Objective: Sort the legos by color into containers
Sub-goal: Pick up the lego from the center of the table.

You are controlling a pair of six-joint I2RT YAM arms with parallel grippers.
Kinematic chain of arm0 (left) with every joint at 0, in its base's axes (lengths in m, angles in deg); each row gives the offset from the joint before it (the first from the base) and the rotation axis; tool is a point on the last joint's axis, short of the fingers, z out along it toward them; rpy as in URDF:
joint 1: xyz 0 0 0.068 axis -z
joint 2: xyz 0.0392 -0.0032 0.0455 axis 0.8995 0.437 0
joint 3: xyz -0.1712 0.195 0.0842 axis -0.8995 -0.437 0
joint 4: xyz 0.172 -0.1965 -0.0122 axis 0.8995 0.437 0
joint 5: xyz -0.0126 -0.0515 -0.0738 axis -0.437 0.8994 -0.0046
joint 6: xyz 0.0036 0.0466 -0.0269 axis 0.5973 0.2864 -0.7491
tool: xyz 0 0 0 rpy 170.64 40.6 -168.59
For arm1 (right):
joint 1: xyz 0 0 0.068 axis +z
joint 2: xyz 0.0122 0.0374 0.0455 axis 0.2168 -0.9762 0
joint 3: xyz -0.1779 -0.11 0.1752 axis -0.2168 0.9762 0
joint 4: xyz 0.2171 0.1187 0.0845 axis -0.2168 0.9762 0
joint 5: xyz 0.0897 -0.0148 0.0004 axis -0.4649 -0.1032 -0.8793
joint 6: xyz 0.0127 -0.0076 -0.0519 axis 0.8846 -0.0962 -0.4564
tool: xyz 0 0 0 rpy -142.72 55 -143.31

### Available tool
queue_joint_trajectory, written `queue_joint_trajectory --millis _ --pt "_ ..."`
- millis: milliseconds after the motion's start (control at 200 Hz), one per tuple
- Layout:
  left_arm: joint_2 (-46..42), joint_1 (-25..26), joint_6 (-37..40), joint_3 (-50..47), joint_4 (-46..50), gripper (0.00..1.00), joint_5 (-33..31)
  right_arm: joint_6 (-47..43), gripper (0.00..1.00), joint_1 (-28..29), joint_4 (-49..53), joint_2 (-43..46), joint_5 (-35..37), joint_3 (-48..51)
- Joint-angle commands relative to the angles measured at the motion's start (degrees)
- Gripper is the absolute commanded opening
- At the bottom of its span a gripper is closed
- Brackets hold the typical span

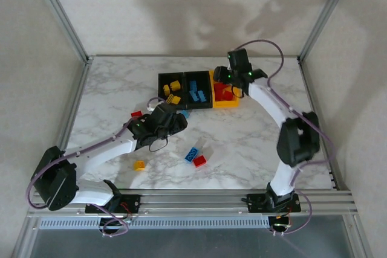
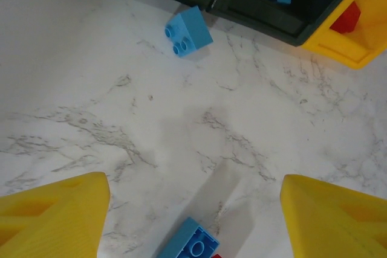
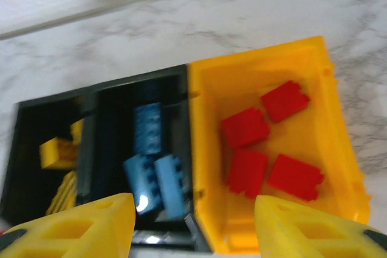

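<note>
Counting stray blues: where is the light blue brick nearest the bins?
Left wrist view, upper centre: the light blue brick lies on the table just outside the black bins' front wall, by the seam between them.

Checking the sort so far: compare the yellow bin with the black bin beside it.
The yellow bin is yellow-orange, the middle bin black. The yellow bin holds four red bricks, the middle bin three blue bricks. The yellow bin ends the row; the middle bin has a neighbour on each side. Both are open-topped, rectangular and joined.
</note>
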Motion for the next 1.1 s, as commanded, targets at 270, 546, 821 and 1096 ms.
queue_joint_trajectory --millis 270,546,821,1096 --pt "-10.58 -1.22 0.48 -2.91 5.19 0.75 -5.61 -5.72 0.56 17.23 -34.16 13.53 2.60 34.84" --pt "-11.86 -1.63 0.50 -3.65 6.08 0.75 -5.65 -4.04 0.57 21.35 -41.35 1.14 3.86 33.42" --pt "-13.49 -2.48 0.32 -4.93 6.25 0.75 -5.30 -4.42 0.58 21.61 -41.87 -8.63 6.91 26.64" --pt "-13.49 -3.35 0.75 -4.76 6.21 0.75 -4.69 -5.72 0.57 21.60 -40.33 -16.08 8.08 20.31"
